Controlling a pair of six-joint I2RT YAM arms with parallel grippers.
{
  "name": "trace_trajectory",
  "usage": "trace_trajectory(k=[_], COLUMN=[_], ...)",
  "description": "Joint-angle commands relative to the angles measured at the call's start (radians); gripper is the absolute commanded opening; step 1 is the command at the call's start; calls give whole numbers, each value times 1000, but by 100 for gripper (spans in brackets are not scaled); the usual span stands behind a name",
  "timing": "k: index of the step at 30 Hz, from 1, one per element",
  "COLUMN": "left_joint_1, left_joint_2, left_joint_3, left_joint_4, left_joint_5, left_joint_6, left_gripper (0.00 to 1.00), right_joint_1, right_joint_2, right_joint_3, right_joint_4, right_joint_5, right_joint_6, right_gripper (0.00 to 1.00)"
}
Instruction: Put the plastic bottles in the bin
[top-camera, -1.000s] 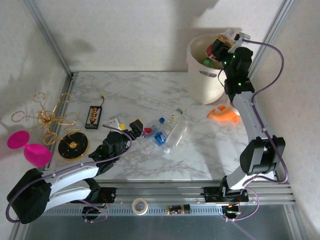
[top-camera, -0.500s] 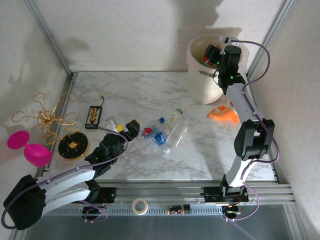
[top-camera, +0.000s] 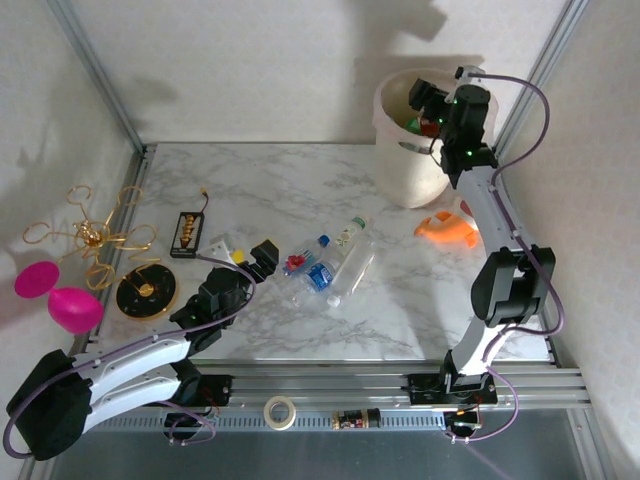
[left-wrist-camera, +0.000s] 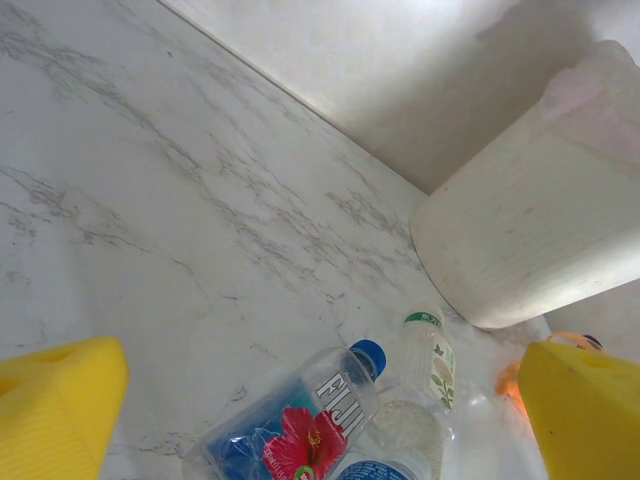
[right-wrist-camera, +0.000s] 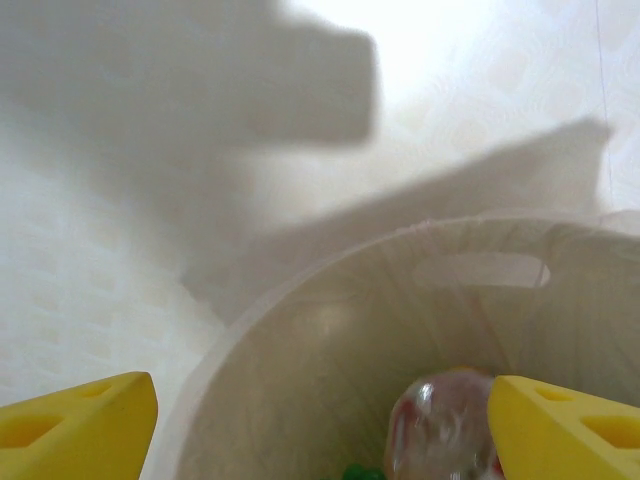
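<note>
Right now my right gripper (top-camera: 428, 104) hangs over the mouth of the bin (top-camera: 400, 175), which stands at the far right corner of the bench (top-camera: 270, 190). Its fingers are spread wide and grip nothing. From the wrist I look past the rolled rim to the bin's inner wall and its handle slot. A clear bottle (right-wrist-camera: 440, 430) lies below, close by one yellow pad (right-wrist-camera: 565, 420), with free room on its other side.

My left gripper (top-camera: 253, 254) hovers low over the bench, left of the middle, with its fingers fully apart and empty. Just ahead of it the plastic bottles (top-camera: 325, 265) lie on their sides mid-bench. A Fiji bottle (left-wrist-camera: 300, 425) with a blue cap lies against a taller clear bottle (left-wrist-camera: 425, 360) with a pale label.

Bare marble runs open from that cluster to the far edge and across to the bin. An orange toy (top-camera: 447, 230) lies near the bin's foot by the right edge. A gold wire ornament (top-camera: 95, 240) sits off the left edge.
</note>
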Motion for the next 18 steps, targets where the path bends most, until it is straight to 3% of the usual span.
trace_trajectory(k=[1, 9, 18], left_joint_1=[15, 65, 105], left_joint_2=[-13, -15, 5], left_joint_3=[-11, -8, -6], left_joint_4=[-14, -23, 8], left_joint_5=[-33, -12, 24], left_joint_6=[8, 11, -2], left_gripper=[100, 100, 100], right_joint_1=[3, 98, 278], right_joint_2=[-119, -342, -569], right_joint_3=[-62, -361, -706], right_joint_4=[27, 54, 16], right_joint_5=[-31, -45, 51], right_joint_6=[19, 30, 102], right_gripper=[86, 86, 87])
